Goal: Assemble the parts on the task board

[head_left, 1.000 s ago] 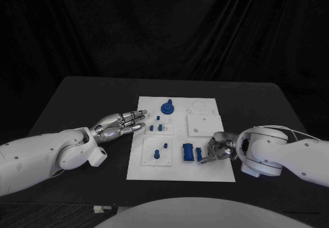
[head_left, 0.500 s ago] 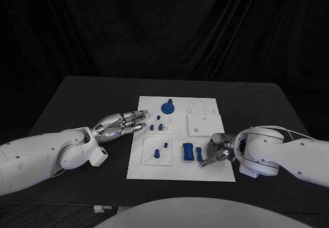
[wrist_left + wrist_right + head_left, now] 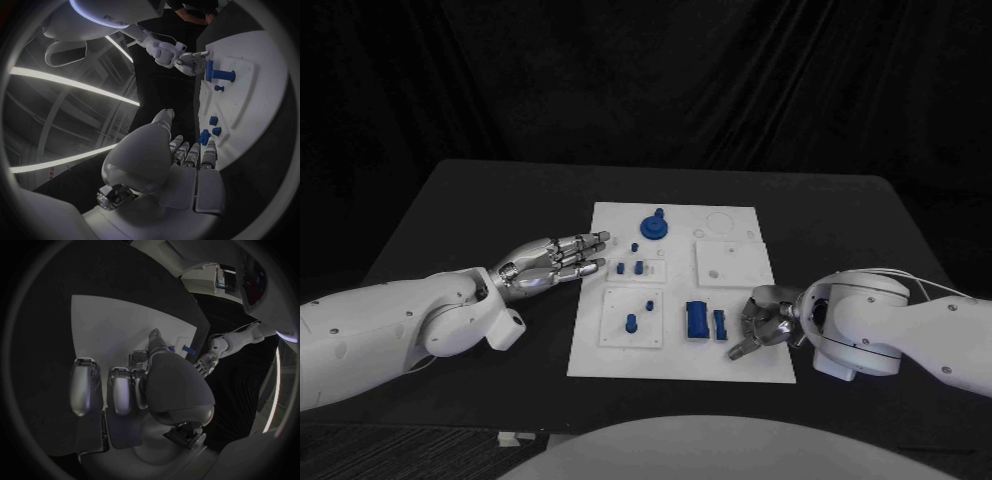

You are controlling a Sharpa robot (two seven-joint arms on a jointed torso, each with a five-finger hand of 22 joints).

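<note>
Right hand point(image 3: 764, 326) poised over near right edge of white board point(image 3: 733, 365), fingers apart, nothing held. Two upright blue blocks point(image 3: 704, 321) just beside fingertips (likely next pick). Short approach advised, block kept vertical. Left hand point(image 3: 550, 262) flat, empty, beside small blue pegs point(image 3: 626, 267).

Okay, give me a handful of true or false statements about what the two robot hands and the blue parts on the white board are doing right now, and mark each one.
1. The left robot hand lies at the left edge of the task board, fingers stretched toward it. True.
2. The left robot hand grips the tall blue part at the board's far end. False: that part stands alone, with no hand on it.
3. The right robot hand is at the board's near right part, beside two upright blue blocks. True.
4. The task board hangs over the table's front edge. False: it lies wholly on the black table.
</note>
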